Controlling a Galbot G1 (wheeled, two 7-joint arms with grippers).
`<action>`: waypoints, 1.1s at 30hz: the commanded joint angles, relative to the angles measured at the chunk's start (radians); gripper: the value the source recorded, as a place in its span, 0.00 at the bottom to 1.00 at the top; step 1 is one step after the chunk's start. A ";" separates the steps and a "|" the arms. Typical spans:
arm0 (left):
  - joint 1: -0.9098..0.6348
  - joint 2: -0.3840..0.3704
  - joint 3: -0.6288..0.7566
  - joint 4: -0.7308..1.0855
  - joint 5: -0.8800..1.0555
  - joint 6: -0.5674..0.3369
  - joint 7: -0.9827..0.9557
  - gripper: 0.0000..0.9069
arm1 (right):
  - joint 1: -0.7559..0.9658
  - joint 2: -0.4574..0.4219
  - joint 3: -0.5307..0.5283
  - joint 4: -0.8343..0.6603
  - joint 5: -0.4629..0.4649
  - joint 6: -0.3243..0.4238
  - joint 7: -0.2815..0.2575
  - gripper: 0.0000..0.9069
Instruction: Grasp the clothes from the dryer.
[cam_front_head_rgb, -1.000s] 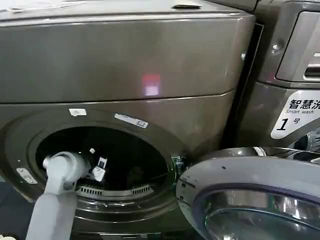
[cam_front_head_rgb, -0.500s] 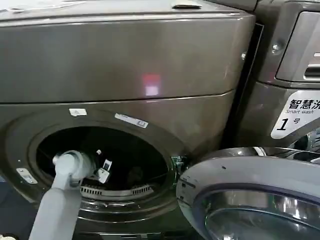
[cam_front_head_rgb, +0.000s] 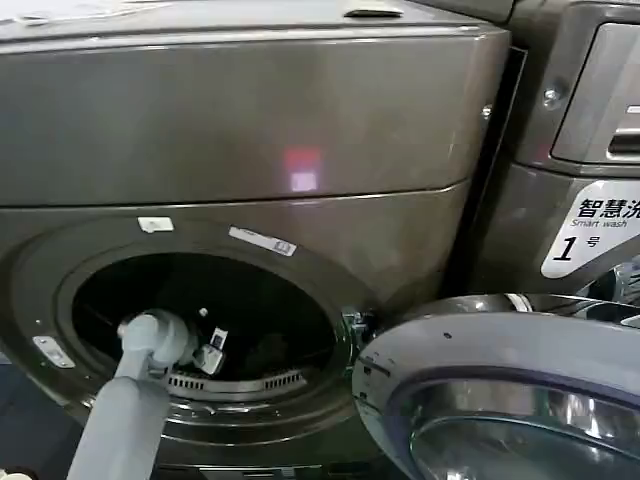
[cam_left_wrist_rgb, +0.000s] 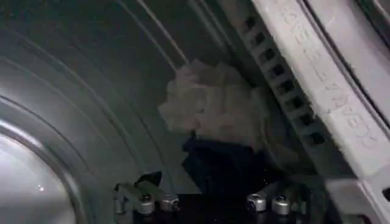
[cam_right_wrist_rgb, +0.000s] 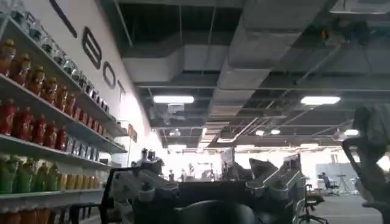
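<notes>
The one open door (cam_front_head_rgb: 500, 390) hangs nearest, at the right of the dryer (cam_front_head_rgb: 250, 120). Past it, the left gripper (cam_front_head_rgb: 212, 350) reaches through the single round porthole (cam_front_head_rgb: 60, 300) into the drum (cam_left_wrist_rgb: 73, 109), its two fingers (cam_left_wrist_rgb: 143, 199) spread apart with nothing between them. Just beyond lies one bundle of clothes (cam_left_wrist_rgb: 213, 115), white above dark blue, against the drum wall. The right gripper (cam_right_wrist_rgb: 213, 192), fingers spread, points out across the open room, with shelves of bottles (cam_right_wrist_rgb: 36, 128) off to the left.

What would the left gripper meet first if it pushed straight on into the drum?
Most likely the clothes: the bundle lies directly ahead of the open left gripper, between its fingers' line, against the dryer drum wall. How far off is unclear.
</notes>
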 joint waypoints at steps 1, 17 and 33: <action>-0.010 -0.001 0.009 0.075 -0.034 0.009 0.002 1.00 | 0.001 0.001 -0.004 0.000 -0.002 0.002 0.000 1.00; -0.024 -0.010 0.010 0.119 -0.097 -0.005 0.002 0.00 | 0.003 -0.002 -0.013 0.003 -0.009 0.003 -0.001 1.00; -0.058 -0.012 -0.020 0.078 -0.234 0.146 -0.002 0.00 | 0.005 -0.010 -0.022 0.005 -0.009 0.003 0.000 1.00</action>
